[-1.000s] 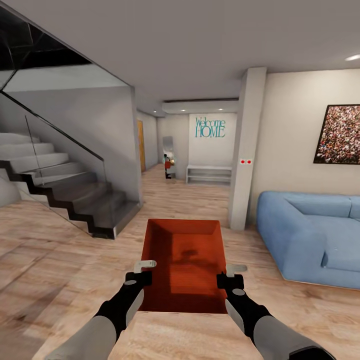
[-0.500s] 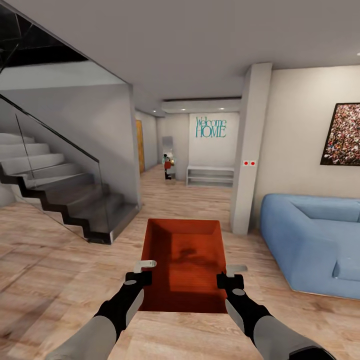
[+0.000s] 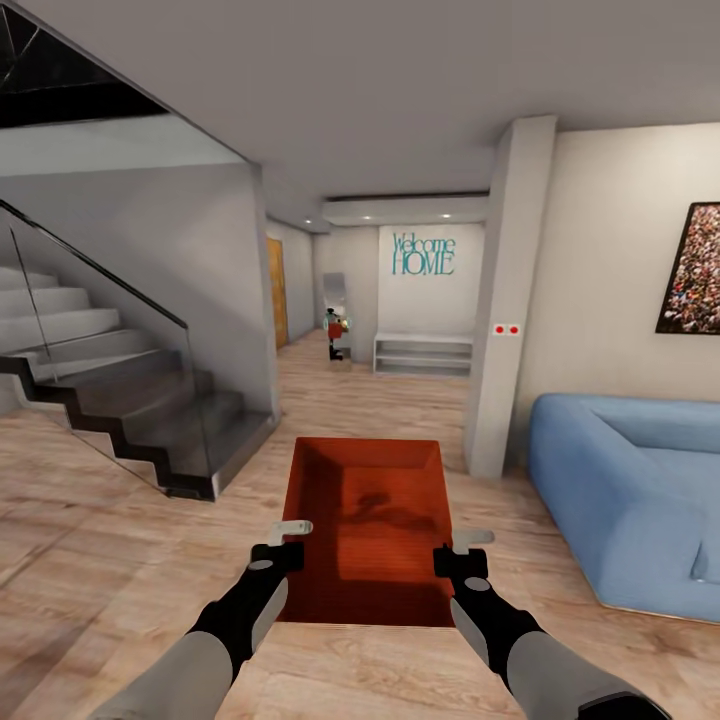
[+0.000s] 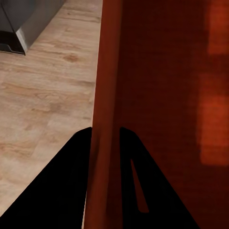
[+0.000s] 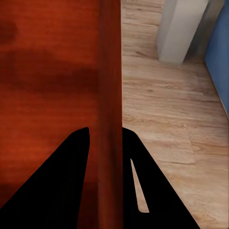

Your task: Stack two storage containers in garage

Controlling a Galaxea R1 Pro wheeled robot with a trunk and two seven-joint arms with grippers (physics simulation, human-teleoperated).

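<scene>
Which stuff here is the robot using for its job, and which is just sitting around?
For the job:
- orange-red bin, carried by both sides
- left gripper, clamped on one wall
- right gripper, clamped on the other wall

Just sitting around:
- blue sofa
- stairs
- picture on the wall
- white shelf
- "Welcome HOME" sign

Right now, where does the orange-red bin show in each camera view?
Head view: the bin sits low in the middle, between both arms.
Left wrist view: its side wall runs between the dark fingers.
Right wrist view: its other side wall runs between the fingers.
Shared landmark: the wood-plank floor.
</scene>
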